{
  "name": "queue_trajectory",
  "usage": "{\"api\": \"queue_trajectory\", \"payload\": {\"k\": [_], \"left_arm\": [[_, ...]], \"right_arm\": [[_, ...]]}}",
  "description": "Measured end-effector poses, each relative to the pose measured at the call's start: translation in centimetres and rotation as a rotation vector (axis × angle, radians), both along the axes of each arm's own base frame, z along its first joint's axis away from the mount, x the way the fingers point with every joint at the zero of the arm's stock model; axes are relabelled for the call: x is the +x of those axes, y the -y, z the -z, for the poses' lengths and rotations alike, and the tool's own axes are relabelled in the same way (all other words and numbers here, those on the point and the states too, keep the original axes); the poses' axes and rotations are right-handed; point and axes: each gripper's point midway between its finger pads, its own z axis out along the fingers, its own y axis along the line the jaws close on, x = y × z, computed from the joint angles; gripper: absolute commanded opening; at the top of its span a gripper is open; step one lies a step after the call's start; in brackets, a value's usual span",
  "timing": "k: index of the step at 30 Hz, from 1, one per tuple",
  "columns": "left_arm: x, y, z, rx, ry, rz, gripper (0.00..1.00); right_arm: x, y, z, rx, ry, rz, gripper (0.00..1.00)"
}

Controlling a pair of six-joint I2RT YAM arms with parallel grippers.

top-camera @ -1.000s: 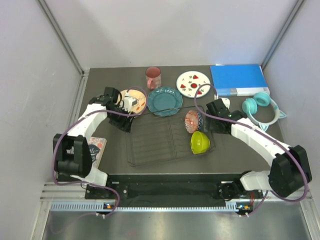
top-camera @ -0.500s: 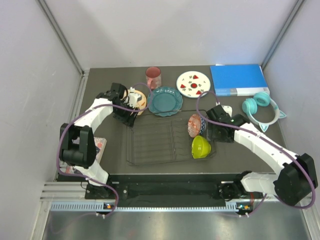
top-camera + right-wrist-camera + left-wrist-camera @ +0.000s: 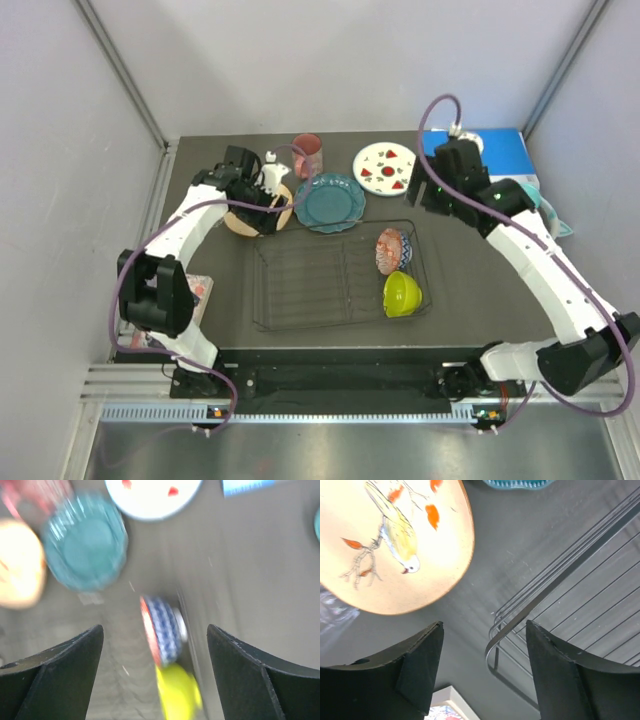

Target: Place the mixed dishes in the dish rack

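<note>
1 cream-yellow floral plate (image 3: 395,545) | just ahead of left end effector (image 3: 482,630) | untouched

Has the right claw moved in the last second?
Yes. The right claw has pulled away from the dish rack's right end, back toward the blue binder.

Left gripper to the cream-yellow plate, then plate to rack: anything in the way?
Nothing visible. The left gripper is open beside the cream-yellow plate, only bare tabletop between them. The corner of the dish rack lies right next to the plate; the pink patterned bowl and lime-green bowl sit at its far right end.
</note>
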Motion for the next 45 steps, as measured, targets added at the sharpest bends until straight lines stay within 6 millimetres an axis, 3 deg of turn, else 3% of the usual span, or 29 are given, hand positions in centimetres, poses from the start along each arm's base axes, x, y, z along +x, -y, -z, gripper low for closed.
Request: {"api": "queue_trajectory", "payload": {"k": [3, 6, 9, 11, 14, 16, 18, 20, 26, 30, 34, 38, 45], "left_arm": [[0.9, 0.1, -2.0, -0.003, 0.037, -0.006, 0.76], [1.7, 0.2, -4.5, -0.012, 0.085, -0.009, 0.78], [3.0, 0.6, -7.6, -0.036, 0.157, -0.010, 0.79], [4.0, 1.1, -10.1, -0.062, 0.212, -0.008, 0.79], [6.4, 2.5, -13.6, -0.119, 0.298, 0.013, 0.79], [8.0, 3.7, -14.4, -0.145, 0.328, 0.033, 0.79], [9.6, 5.3, -13.6, -0.161, 0.327, 0.062, 0.79], [11.2, 7.2, -12.2, -0.180, 0.312, 0.093, 0.79], [15.3, 11.7, -5.7, -0.245, 0.257, 0.097, 0.79], [17.1, 12.8, -3.3, -0.278, 0.250, 0.069, 0.79], [18.2, 13.7, -3.0, -0.310, 0.265, 0.061, 0.80], [18.7, 14.9, -4.2, -0.343, 0.305, 0.074, 0.80], [18.7, 17.3, -5.0, -0.388, 0.338, 0.111, 0.80]], "right_arm": [[4.6, 0.7, -0.9, 0.075, 0.059, 0.061, 0.82], [9.1, 1.7, 1.7, 0.117, 0.018, 0.116, 0.80], [13.9, 2.1, 5.8, 0.145, -0.053, 0.148, 0.78], [17.2, 2.0, 9.7, 0.163, -0.108, 0.155, 0.76], [19.6, 1.9, 15.2, 0.176, -0.201, 0.163, 0.76], [20.3, 2.0, 17.9, 0.186, -0.251, 0.169, 0.77], [20.6, 2.0, 19.3, 0.194, -0.282, 0.170, 0.77], [21.3, 1.9, 19.1, 0.206, -0.275, 0.165, 0.77], [24.5, 1.8, 14.9, 0.265, -0.155, 0.146, 0.77], [25.6, 2.0, 14.7, 0.287, -0.128, 0.150, 0.77], [25.8, 2.6, 16.9, 0.281, -0.164, 0.166, 0.77], [25.7, 3.3, 19.2, 0.274, -0.206, 0.184, 0.77], [26.4, 4.2, 19.8, 0.280, -0.210, 0.197, 0.76]]}}
